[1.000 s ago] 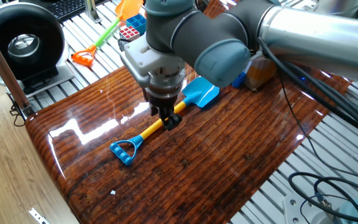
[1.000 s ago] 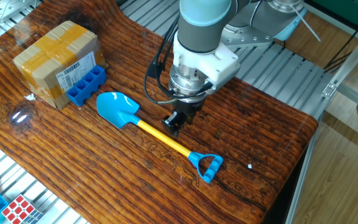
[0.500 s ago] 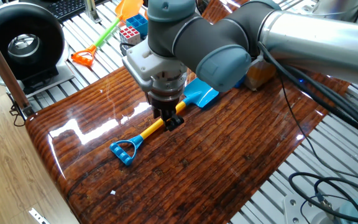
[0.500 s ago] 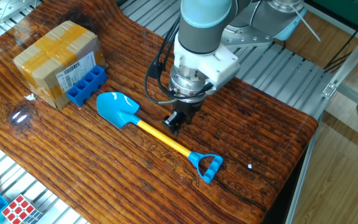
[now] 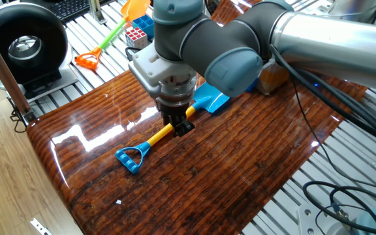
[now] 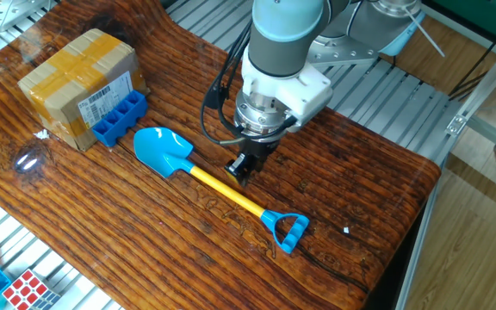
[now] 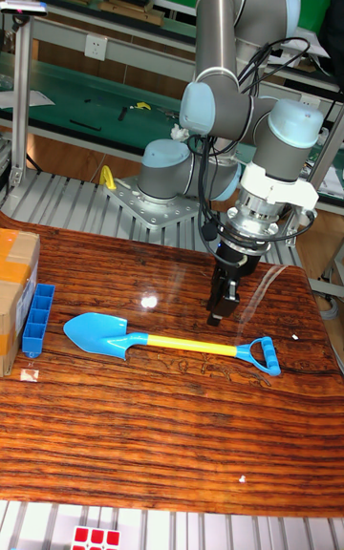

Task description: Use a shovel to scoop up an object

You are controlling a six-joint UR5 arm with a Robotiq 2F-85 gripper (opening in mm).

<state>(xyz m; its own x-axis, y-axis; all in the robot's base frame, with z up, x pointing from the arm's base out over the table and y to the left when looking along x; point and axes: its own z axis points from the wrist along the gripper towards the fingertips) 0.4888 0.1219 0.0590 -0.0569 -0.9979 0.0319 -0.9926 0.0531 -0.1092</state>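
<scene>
Gripper (image 6: 240,169) poised low over the shovel's yellow shaft on the wooden table (image 6: 360,207).

Shovel (image 6: 218,191) lies flat on the table, its light blue blade pointing toward the dark blue block (image 6: 118,119), which sits against the side of the cardboard box (image 6: 77,84) with a gap between blade tip and block. In the tall fixed view the gripper (image 7: 223,306) hangs just behind the shaft of the shovel (image 7: 172,342), roughly at its middle, with the fingers pointing down; whether they touch the shaft cannot be told, and whether they are spread or pressed together cannot be told either. Off the table's edge, a multicoloured puzzle cube (image 6: 27,288) rests on the slatted metal surface, and an orange-and-green toy shovel (image 5: 113,34) lies near a round black device (image 5: 23,44).
</scene>
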